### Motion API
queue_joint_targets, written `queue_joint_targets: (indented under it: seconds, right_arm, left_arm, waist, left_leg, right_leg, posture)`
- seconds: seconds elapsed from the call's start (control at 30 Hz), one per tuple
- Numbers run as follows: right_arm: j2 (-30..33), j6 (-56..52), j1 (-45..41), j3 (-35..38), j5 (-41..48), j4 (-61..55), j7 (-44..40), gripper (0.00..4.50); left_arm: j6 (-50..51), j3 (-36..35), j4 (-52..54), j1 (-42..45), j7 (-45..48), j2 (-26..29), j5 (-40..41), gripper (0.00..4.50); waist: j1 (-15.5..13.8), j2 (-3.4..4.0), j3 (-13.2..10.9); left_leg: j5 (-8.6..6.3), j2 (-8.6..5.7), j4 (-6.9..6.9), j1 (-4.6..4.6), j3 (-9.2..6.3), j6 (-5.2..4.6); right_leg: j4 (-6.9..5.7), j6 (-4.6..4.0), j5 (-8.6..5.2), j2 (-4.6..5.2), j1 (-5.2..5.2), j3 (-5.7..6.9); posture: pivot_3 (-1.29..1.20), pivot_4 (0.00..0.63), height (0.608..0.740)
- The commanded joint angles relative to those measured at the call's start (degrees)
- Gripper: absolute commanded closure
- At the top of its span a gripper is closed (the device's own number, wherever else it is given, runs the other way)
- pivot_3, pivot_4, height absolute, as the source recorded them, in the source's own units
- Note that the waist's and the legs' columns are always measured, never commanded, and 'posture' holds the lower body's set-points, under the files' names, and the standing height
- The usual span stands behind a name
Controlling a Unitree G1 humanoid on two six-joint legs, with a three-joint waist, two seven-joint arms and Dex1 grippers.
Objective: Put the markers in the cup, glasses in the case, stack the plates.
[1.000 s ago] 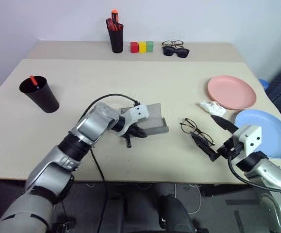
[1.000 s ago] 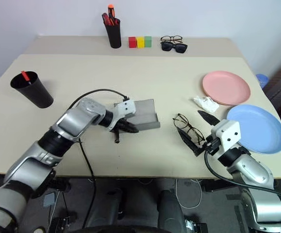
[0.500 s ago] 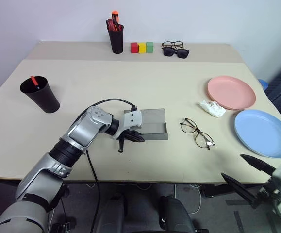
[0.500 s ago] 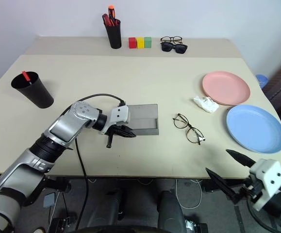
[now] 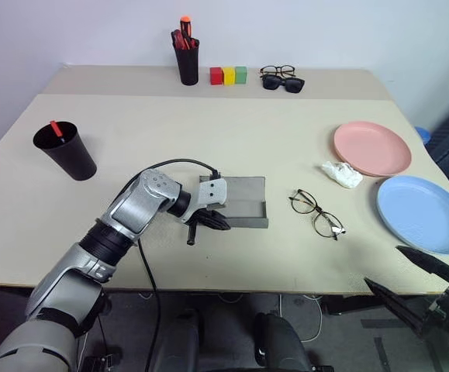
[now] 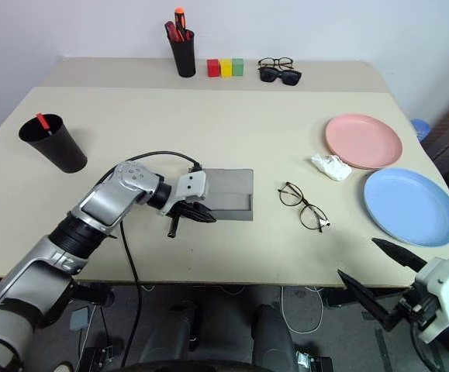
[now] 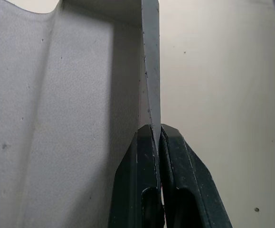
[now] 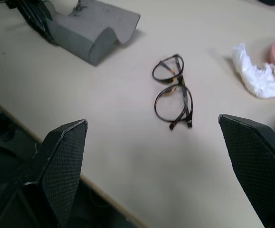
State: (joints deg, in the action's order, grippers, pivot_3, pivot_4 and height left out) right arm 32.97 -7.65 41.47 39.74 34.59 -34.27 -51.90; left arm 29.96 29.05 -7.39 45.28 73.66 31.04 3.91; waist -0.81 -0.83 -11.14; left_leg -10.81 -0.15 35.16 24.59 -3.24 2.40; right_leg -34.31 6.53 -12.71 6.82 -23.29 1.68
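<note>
Since a second ago the right gripper (image 6: 385, 271) has drawn back off the glasses (image 5: 316, 213) — jaws wide, empty. They lie just right of the case (image 5: 236, 201), whose front wall the left gripper (image 7: 155, 142) pinches. Glasses-in-case step; next, re-approach and grasp them.

On the table: 2 plates, pink (image 5: 371, 147) and blue (image 5: 423, 212); 3 pairs of glasses (image 5: 316, 212); 2 black cups (image 5: 66, 150); 3 colored blocks (image 5: 229, 75); 1 grey case (image 5: 236, 201); 1 crumpled tissue (image 5: 340, 173).

No text, label, brand, number or sign can be read anywhere.
</note>
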Motion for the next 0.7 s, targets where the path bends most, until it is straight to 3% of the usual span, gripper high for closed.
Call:
queue_joint_targets:
  seconds: [0.03,0.3,0.63,0.7]
  right_arm:
    - [0.4,-0.7,-0.5,-0.3,0.5,-2.5,0.8,0.00]
    - [0.3,-2.2,-1.2,-1.5,0.4,-4.3,1.8,0.00]
    - [1.1,-4.2,-2.5,-2.5,0.6,-6.1,3.0,0.00]
    - [1.3,-4.7,-3.0,-2.9,0.5,-6.3,3.2,0.00]
  left_arm:
    - [3.2,1.0,3.2,2.1,0.6,0.3,-1.2,4.47]
    - [9.0,2.6,4.5,4.8,0.0,-1.5,-2.1,4.47]
    - [7.3,2.2,2.9,5.2,-0.2,-4.0,-1.9,4.47]
    - [6.3,2.3,3.3,4.7,0.3,-3.5,-1.8,3.88]
  waist:
    - [0.0,0.00,0.0]
    - [0.0,0.00,0.0]
    - [0.1,0.01,0.0]
    - [0.0,0.00,0.0]
  left_leg:
    - [0.00,0.00,0.00,0.00,0.00,0.00]
    - [0.00,-0.01,0.02,0.01,-0.01,-0.01]
    - [0.01,-0.01,0.03,0.00,-0.01,-0.03]
    - [0.01,-0.01,0.03,0.00,-0.01,-0.03]
  right_leg:
    - [0.00,0.00,0.00,0.00,0.00,0.00]
    - [0.00,0.00,0.00,0.00,0.01,0.01]
    - [-0.02,0.00,0.00,-0.01,0.01,0.01]
    - [-0.03,0.00,0.00,-0.01,0.01,0.01]
  posture:
    - [0.00,0.150,0.740]
    - [0.00,0.150,0.740]
    - [0.00,0.150,0.740]
    - [0.00,0.150,0.740]
